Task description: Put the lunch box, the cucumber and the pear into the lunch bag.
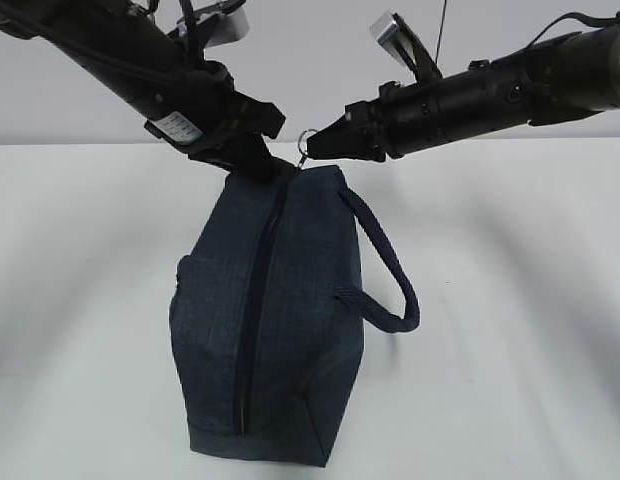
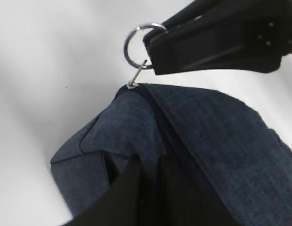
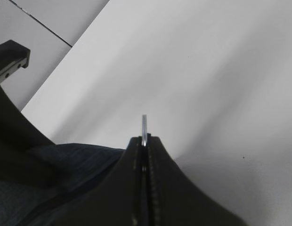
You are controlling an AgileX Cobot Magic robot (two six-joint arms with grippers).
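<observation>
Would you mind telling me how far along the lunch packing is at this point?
Nothing looks packed yet: the dark navy fabric lunch bag stands zipped shut. In hand: the right gripper pinches the silver ring pull, while the left gripper closes on the bag's top end. Left: unzipping and loading the lunch box, cucumber and pear, none in view.

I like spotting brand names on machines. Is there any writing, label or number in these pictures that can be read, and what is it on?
White sticker on the left arm: lines of print, too small and blurred to read.
Lunch bag: no lettering or logo shows.
Ring pull: plain metal, no marking visible.
Nothing else carries text.
</observation>
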